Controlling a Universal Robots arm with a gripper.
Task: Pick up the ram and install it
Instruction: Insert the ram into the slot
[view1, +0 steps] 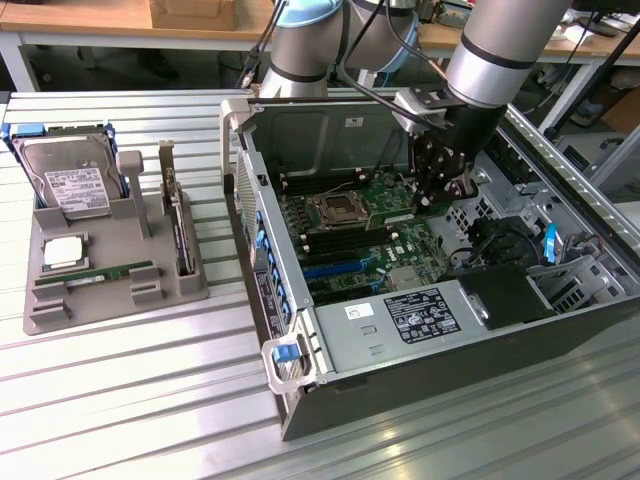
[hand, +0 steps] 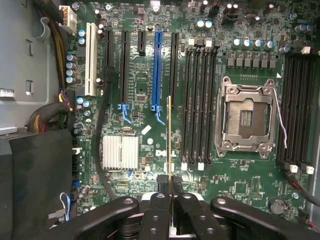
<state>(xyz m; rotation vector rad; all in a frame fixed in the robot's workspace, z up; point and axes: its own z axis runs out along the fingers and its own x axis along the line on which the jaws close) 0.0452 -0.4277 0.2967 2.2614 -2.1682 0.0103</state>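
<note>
While the arm hangs over the open PC case (view1: 330, 400), its fingers (hand: 156, 212) are pinching the ram (hand: 170, 145) edge-on, so in the wrist view it's just a thin gold-ish line. It's held above the motherboard (hand: 150, 165), near the black memory slots (hand: 199, 105) beside the empty CPU socket (hand: 246, 118). Off on the counter (view1: 120, 400), a grey holder tray (view1: 60, 300) has a hard drive (view1: 68, 180), a CPU chip (view1: 62, 252) and another stick (view1: 95, 273).

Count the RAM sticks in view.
2. One ram is gripped edge-on in the hand above the motherboard. A second stick lies in the grey tray at the exterior view's left. Others may be hidden.
</note>
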